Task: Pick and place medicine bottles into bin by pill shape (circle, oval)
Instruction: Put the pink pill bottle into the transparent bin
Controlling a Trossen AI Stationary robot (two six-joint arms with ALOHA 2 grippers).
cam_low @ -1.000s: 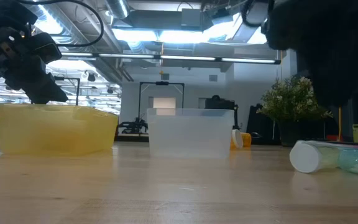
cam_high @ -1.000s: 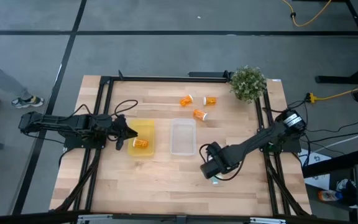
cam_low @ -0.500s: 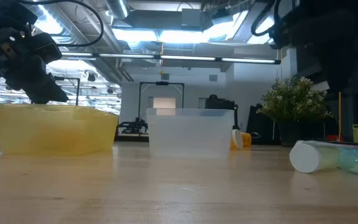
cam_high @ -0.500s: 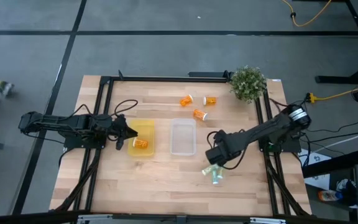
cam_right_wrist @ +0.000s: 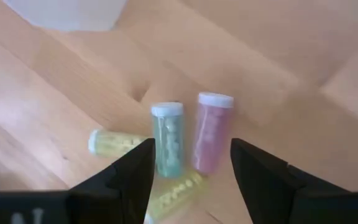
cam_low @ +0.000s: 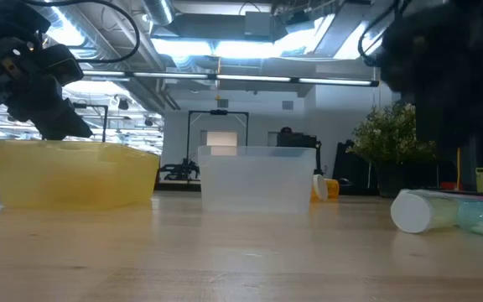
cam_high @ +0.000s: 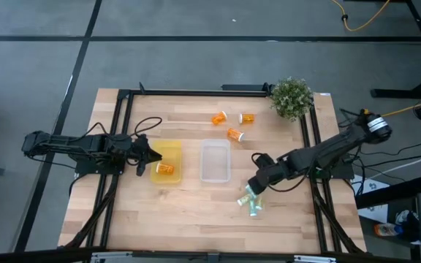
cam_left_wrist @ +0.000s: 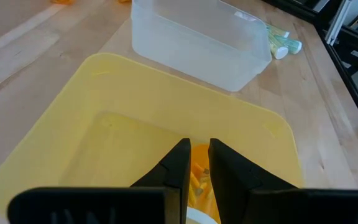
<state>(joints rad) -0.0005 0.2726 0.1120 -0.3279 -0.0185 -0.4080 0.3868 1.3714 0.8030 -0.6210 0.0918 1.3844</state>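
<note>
Several pale bottles lie on their sides in a cluster [cam_high: 251, 202] on the table near the front; the right wrist view shows a teal one [cam_right_wrist: 168, 140], a pink one [cam_right_wrist: 210, 132] and yellow ones [cam_right_wrist: 114, 142]. My right gripper [cam_high: 253, 186] hovers open above them [cam_right_wrist: 191, 171] and touches none. My left gripper [cam_high: 150, 155] hangs over the yellow bin [cam_high: 172, 150], with only a narrow gap between its fingers [cam_left_wrist: 199, 163], and is empty. One orange bottle [cam_high: 166, 168] lies in that bin. The clear bin [cam_high: 215, 161] stands beside it.
Three orange bottles [cam_high: 218, 117], [cam_high: 246, 117], [cam_high: 234, 134] lie on the table behind the clear bin. A potted plant [cam_high: 291, 97] stands at the far right corner. A black frame [cam_high: 196, 92] runs along the table's far and side edges.
My right gripper has moved off the pale bottles, going a little toward the table's far edge. The bottles, covered by it a second ago, now show lying on the table.
</note>
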